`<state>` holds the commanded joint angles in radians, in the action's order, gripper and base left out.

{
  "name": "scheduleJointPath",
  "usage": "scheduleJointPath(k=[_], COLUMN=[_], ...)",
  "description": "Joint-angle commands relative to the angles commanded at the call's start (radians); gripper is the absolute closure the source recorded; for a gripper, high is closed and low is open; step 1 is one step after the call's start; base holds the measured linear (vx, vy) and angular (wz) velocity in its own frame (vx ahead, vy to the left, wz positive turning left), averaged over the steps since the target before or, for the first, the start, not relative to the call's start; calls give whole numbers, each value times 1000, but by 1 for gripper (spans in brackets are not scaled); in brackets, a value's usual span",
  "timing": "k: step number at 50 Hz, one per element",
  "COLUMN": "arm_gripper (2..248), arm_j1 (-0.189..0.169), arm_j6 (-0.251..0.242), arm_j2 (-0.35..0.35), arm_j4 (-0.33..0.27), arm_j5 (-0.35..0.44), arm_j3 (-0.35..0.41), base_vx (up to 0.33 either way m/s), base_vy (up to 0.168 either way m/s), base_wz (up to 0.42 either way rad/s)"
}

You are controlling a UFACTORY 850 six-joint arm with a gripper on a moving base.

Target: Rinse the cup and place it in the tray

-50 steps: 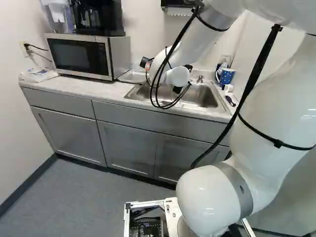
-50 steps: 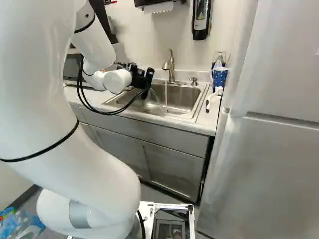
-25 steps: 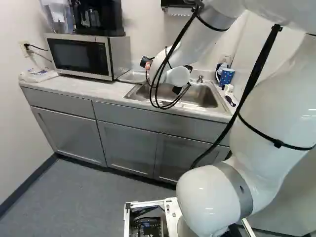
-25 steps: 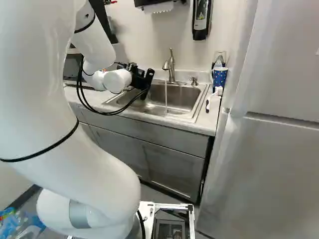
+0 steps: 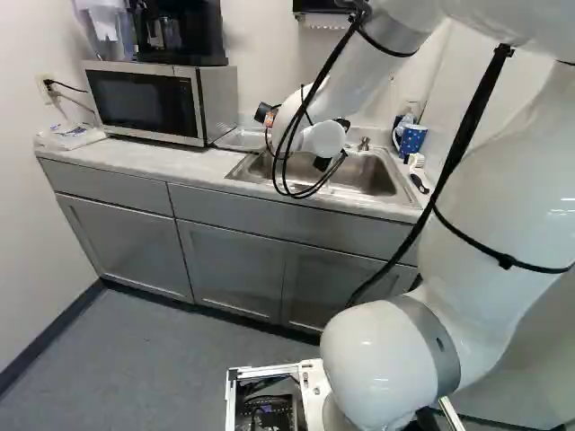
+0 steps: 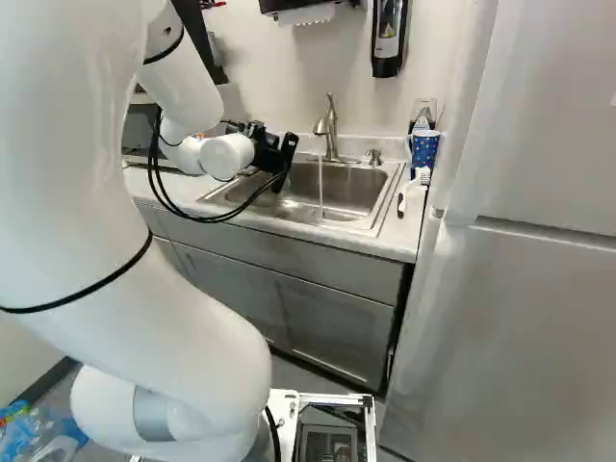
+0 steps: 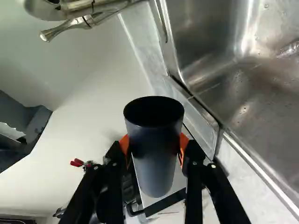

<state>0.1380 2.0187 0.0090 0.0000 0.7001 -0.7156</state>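
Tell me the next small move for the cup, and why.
Probably turn the dark cup upright before carrying it on: the gripper holds it nearly on its side, mouth toward the faucet, while the running water falls beside it into the sink.

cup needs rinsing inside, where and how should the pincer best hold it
By the middle of the cup, below its mouth, with the pincer coming from the side and its pads on opposite flanks, as now. No handle shows; the round wall widens toward the rim, which should resist slipping, and the mouth is left free.
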Motion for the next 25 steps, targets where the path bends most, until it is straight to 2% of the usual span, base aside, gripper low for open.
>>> scheduleJointPath(k=[18,25], arm_gripper=[129,129], arm_j1=[0,0], arm_j6=[0,-40], arm_j2=[0,0], arm_j4=[0,0], arm_j5=[0,0], arm_j3=[0,0], base_vx=[0,0], base_vy=[0,0], base_wz=[0,0])
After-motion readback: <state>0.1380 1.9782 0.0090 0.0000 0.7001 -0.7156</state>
